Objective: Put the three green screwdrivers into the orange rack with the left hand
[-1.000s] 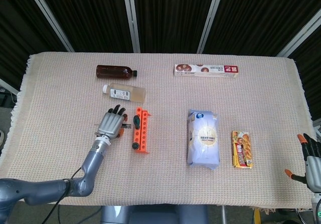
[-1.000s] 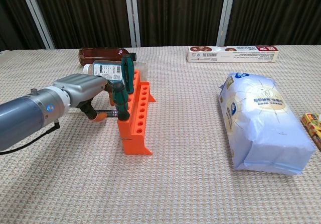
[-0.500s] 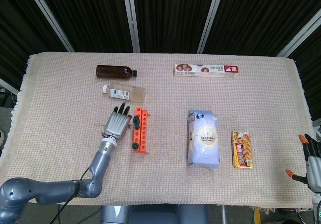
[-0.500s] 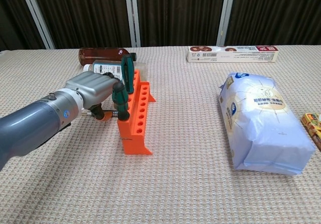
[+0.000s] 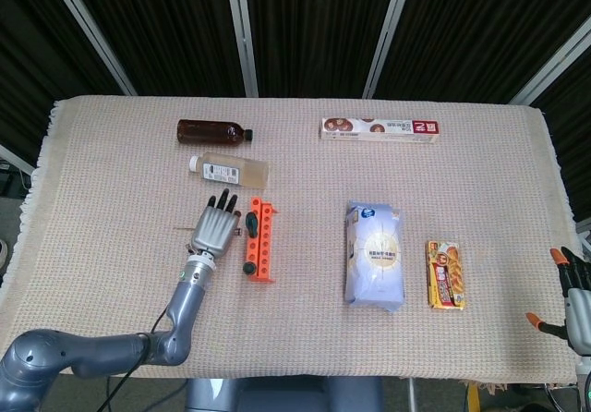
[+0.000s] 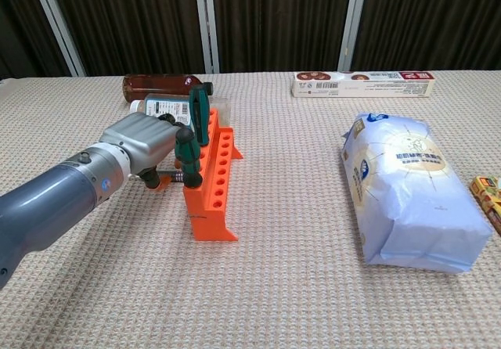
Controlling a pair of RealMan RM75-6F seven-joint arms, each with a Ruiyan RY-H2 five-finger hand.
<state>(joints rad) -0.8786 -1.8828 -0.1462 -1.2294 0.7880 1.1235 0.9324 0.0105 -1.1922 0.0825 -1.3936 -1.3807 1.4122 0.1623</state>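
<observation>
The orange rack (image 5: 259,242) (image 6: 211,178) lies left of the table's middle. One green screwdriver (image 6: 200,111) stands upright at its far end. My left hand (image 5: 213,229) (image 6: 145,149) is pressed against the rack's left side, fingers straight, beside the green-and-black handle of a second screwdriver (image 6: 187,156). A thin shaft sticks out past the hand's left side in the head view. I cannot make out a third screwdriver. My right hand (image 5: 574,299) hangs off the table's right edge with its fingers spread and nothing in it.
A brown bottle (image 5: 214,132) and a clear bottle (image 5: 229,167) lie just behind the rack. A long box (image 5: 379,128) is at the back, a white bag (image 5: 374,252) right of the middle, and a snack pack (image 5: 444,274) beyond it.
My left hand has moved a little right, up against the rack, with the screwdriver handle beside it. My right hand has stayed still at the frame's edge.
</observation>
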